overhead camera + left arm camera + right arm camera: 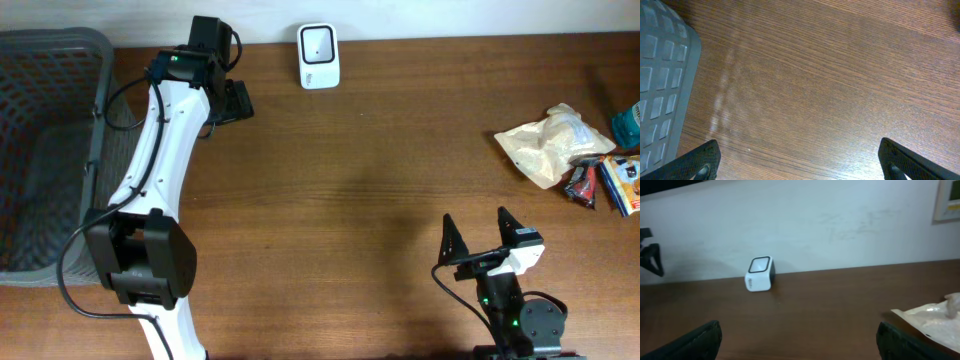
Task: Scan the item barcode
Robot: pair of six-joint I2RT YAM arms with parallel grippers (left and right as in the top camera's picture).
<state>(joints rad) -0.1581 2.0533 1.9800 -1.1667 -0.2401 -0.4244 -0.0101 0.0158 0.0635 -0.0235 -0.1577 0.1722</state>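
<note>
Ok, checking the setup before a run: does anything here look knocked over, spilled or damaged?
Nothing stands out. The scanner stands upright by the wall, the basket sits at the left, and the packets lie loosely piled at the right.

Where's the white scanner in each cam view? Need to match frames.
Overhead: white scanner at top centre, at the table's far edge.
Left wrist: not in it.
Right wrist: scanner left of centre, at the far edge.
Shared landmark: pale pouch, right side overhead, lower right on right wrist.
</note>
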